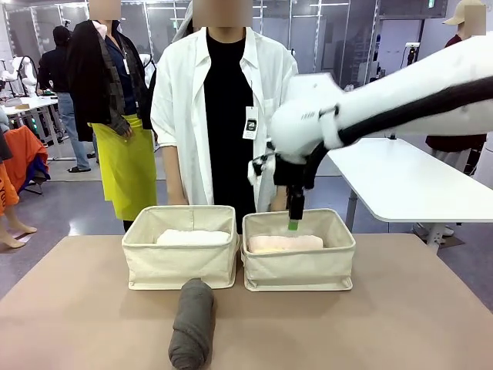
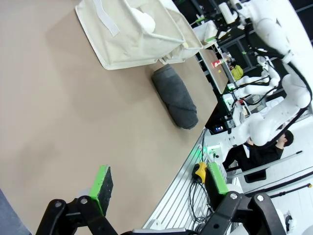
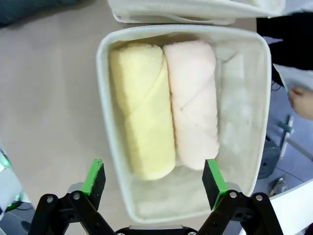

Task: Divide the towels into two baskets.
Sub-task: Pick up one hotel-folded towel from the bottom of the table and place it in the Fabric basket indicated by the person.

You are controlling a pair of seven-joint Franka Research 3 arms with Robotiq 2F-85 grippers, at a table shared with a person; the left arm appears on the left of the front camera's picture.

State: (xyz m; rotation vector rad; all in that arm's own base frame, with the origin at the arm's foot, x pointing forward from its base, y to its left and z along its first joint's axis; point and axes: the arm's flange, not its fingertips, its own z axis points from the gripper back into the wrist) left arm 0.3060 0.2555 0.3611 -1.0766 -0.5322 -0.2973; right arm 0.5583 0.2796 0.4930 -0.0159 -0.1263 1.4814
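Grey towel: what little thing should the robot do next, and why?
Probably move the open left gripper over to the grey towel. It lies on the table before the left basket, which shows one white towel; the right basket holds the yellow towel and pink towel.

Bright even indoor light, soft shadows, wrist views distorted
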